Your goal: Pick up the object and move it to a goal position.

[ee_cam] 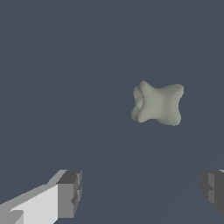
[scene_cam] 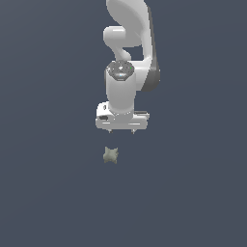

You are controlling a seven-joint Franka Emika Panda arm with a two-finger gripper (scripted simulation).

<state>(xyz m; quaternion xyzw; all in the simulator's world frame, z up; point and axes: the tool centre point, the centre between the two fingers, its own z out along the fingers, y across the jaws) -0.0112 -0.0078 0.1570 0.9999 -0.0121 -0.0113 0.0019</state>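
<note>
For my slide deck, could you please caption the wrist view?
Open white gripper with dark grey fingertips apart from the small pale grey-green star-shaped lump.

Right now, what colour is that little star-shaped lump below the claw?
Pale grey-green, plain with no pattern. The lump shows best in the wrist view.

Light: dim, even, flat slate background.
Shadows: none cast, only soft shading.
Glare: none.
Focus: exterior view perhaps slightly soft; wrist view crisp to every edge.

glossy white rounded arm (scene_cam: 126, 46) — dark grey joint bands
</note>
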